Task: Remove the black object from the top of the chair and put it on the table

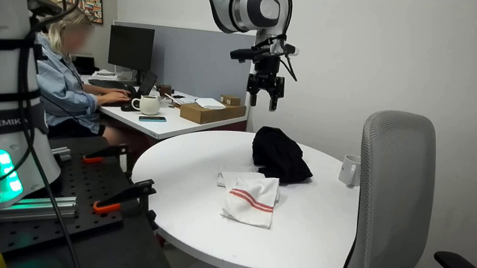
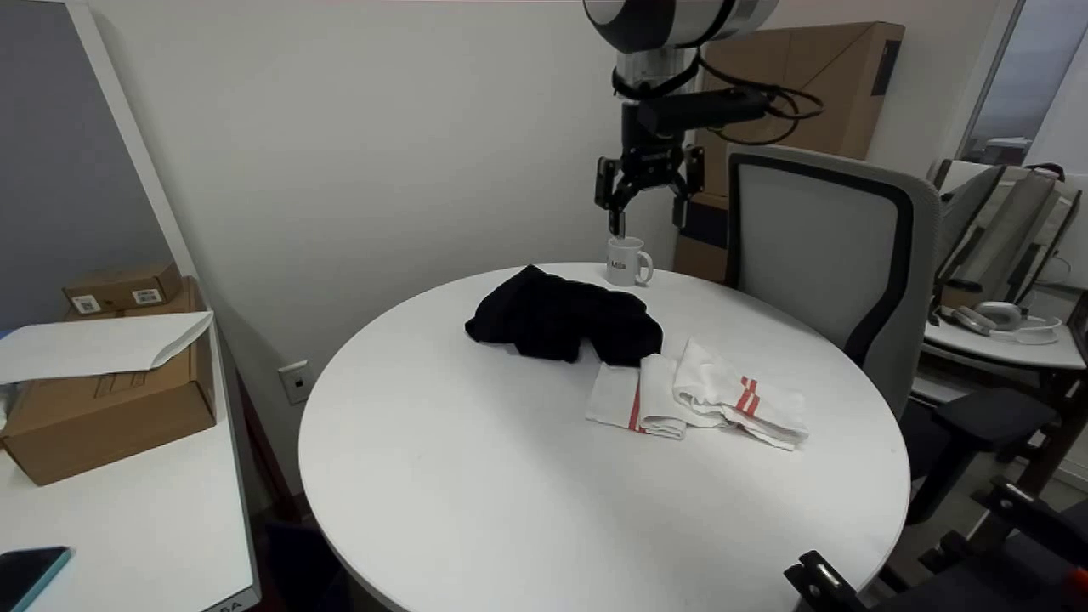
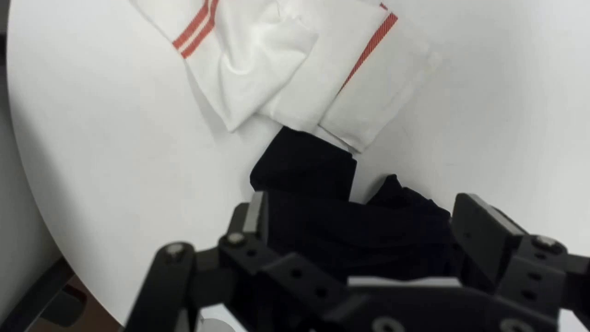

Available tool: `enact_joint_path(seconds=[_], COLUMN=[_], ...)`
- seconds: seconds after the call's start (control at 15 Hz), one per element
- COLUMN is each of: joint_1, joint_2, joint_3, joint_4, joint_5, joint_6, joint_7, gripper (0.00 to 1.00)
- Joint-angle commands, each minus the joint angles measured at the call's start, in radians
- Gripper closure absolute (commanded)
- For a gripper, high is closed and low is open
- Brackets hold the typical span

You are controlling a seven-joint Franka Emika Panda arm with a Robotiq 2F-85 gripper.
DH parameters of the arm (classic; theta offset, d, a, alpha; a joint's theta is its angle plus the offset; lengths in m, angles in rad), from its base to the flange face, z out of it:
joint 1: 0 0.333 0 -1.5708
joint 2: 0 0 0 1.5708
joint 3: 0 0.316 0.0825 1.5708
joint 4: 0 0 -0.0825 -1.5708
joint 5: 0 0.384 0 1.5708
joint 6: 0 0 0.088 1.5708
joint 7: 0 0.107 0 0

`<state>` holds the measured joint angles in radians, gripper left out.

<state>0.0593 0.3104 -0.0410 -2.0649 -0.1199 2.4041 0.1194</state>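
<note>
The black object, a limp crumpled cloth, lies in a heap on the round white table. It shows in an exterior view too, at the table's far side. My gripper is open and empty, pointing down above the black cloth and apart from it; it also shows in an exterior view. In the wrist view the open fingers frame the black cloth, and the gripper body hides its lower part. The grey chair stands beside the table, its backrest bare.
White cloths with red stripes lie against the black cloth, also in an exterior view. A white mug stands near the table edge by the chair. A desk with a cardboard box and a seated person is beyond.
</note>
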Motion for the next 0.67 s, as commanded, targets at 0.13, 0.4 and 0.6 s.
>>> enact_joint_path(seconds=[0.13, 0.4, 0.6], joint_1=[-0.041, -0.046, -0.046], joint_2=[-0.182, -0.165, -0.181], joint_3=[0.0, 0.003, 0.004], joint_4=[-0.201, -0.192, -0.208], joint_5=[-0.003, -0.011, -0.012], joint_6=[-0.008, -0.004, -0.004], joint_7=[-0.038, -0.023, -0.024], gripper=[0.0, 0.0, 0.0])
